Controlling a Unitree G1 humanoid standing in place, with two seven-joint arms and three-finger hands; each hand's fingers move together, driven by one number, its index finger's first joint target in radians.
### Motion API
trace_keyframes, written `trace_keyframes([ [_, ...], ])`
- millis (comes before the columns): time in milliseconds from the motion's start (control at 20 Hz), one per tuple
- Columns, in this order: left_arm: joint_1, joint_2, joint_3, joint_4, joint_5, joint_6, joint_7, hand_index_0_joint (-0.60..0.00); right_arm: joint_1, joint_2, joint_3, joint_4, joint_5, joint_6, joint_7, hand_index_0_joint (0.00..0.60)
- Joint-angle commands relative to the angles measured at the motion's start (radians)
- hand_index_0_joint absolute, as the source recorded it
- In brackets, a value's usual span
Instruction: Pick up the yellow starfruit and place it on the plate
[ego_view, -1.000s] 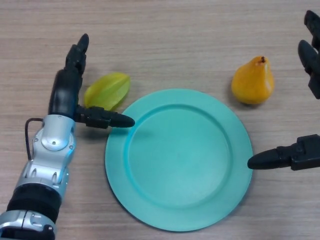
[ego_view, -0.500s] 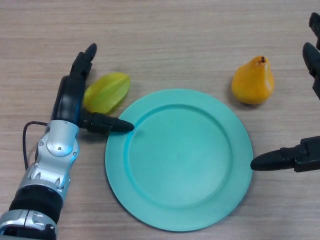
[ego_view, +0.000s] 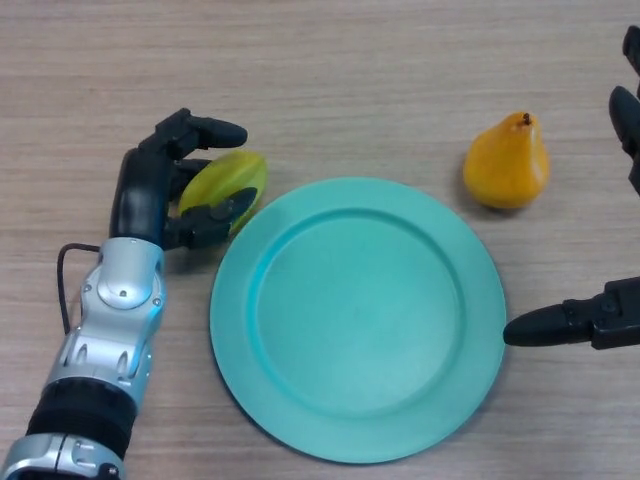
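Wood-grain table (ego_view: 330, 60) carries a teal plate (ego_view: 357, 318) at its centre. Just left of the plate's upper rim, the left hand (ego_view: 150, 190) curls around the yellow starfruit (ego_view: 226, 183). Right of the plate, the right hand (ego_view: 610, 320) is spread wide, near an orange pear (ego_view: 507, 163).

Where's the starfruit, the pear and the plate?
starfruit (ego_view: 232, 178), head view, its upper yellow-green skin.
pear (ego_view: 506, 165), head view, middle of its orange body.
plate (ego_view: 355, 318), head view, bare centre.
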Motion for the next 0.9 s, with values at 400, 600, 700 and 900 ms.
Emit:
trace_keyframes([
  [400, 0.009, 0.069, 0.037, -0.250, 0.107, -0.083, 0.126, -0.600, -0.026, -0.034, -0.050, -0.099, 0.006, -0.055, 0.001, 0.000],
  [600, 0.071, 0.064, 0.011, -0.461, 0.089, -0.022, 0.070, -0.600, -0.034, -0.029, -0.047, -0.084, 0.000, -0.073, 0.003, 0.000],
  [700, 0.106, 0.048, -0.003, -0.561, 0.152, 0.000, 0.078, -0.600, -0.035, -0.029, -0.045, -0.068, -0.006, -0.092, -0.001, 0.000],
  [900, 0.185, 0.000, -0.055, -0.784, 0.035, 0.133, 0.018, -0.600, -0.028, -0.028, -0.045, -0.060, -0.001, -0.110, -0.002, 0.000],
])
